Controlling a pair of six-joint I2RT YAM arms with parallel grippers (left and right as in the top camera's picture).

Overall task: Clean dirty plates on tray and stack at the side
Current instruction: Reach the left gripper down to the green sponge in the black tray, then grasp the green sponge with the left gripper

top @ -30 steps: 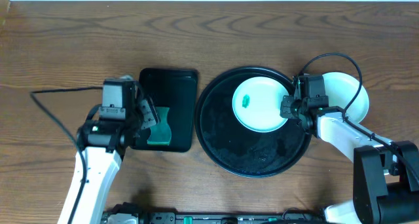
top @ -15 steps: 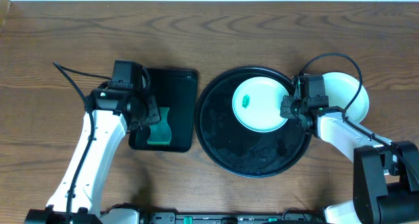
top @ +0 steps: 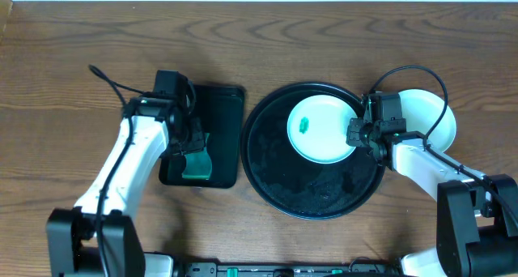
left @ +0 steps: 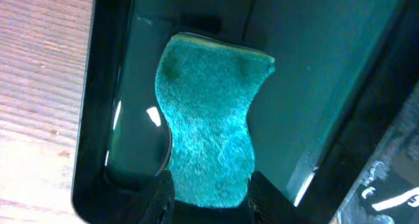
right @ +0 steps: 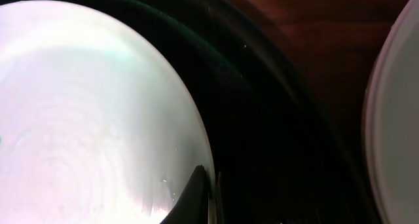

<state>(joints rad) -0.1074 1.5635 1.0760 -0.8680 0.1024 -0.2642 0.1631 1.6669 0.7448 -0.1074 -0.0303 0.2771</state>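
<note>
1. Far left: the left fingers (top: 193,145) are over the small rectangular black tray (top: 218,107). They're part open above the near end of the fuzzy teal sponge (left: 208,119), not gripping it yet. The sponge lies at the 6 o'clock end of that tray, and it doesn't look lifted.
2. Middle: the big round black low-rimmed tray (top: 312,192) has only one pale mint-green glossy plate (top: 324,143) on it, sitting up toward 12 o'clock. There's a small green smear (top: 304,124) at about 9 o'clock on the plate, so I'd call this one not yet cleaned.
3. The right fingers (top: 360,136) are pinched shut on that plate's rim at roughly 4 o'clock, probably to steady it.
4. Right: off the round tray at about 2 o'clock, a round white plate (top: 429,115) sits on the brown wooden bench (top: 81,50). That looks like the side stack, but I can't tell how many are in it.
5. My guess is it's mostly done. What's left is wiping the smear and moving this last plate onto the stack.
</note>
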